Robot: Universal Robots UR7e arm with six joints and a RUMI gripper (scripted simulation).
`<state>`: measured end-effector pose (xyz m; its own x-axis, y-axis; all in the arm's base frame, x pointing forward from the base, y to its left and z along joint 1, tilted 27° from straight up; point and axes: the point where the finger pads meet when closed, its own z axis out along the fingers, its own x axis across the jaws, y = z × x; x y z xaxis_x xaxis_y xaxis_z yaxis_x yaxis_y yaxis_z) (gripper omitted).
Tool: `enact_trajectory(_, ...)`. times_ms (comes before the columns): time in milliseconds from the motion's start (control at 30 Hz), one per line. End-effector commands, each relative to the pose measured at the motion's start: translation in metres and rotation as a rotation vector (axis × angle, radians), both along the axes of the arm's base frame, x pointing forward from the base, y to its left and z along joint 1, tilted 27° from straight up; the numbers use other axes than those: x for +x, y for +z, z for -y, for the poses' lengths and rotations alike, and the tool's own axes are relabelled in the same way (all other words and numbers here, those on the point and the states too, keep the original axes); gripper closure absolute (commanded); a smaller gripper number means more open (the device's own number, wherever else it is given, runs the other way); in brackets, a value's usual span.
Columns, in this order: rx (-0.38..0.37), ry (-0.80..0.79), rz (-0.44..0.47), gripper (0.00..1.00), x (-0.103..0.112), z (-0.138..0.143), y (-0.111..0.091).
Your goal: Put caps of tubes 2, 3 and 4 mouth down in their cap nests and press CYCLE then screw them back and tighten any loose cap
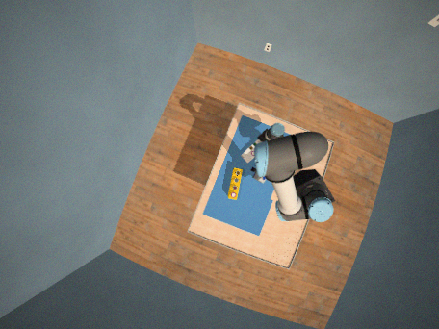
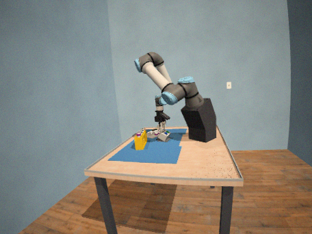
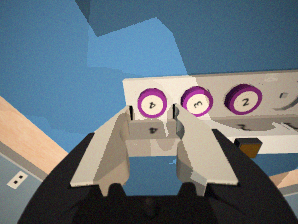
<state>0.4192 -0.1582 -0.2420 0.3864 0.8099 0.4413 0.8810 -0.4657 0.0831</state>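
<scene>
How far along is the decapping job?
Cap 2, cap 3 and cap 4 look placed in the tray. The pincer is open at cap 4, gripping nothing. The amber lamp looks unlit; aspirating, recapping and READY seem left.

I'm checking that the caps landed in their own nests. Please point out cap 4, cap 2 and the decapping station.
Cap 4 [image 3: 152, 103]: wrist view, on its numbered dot.
Cap 2 [image 3: 245, 102]: wrist view, on its numbered dot.
Decapping station [image 1: 231, 191] [image 2: 139, 144]: top and exterior views, on its yellow body.
</scene>
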Motion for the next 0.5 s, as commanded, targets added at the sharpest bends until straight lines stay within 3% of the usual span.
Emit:
enact_trajectory(0,-0.001,0.000,0.001,0.71,0.000,0.001,0.000)
enact_trajectory(267,-0.001,0.000,0.001,0.71,0.000,0.001,0.000)
enact_trajectory(467,-0.001,0.000,0.001,0.71,-0.008,0.011,0.027)
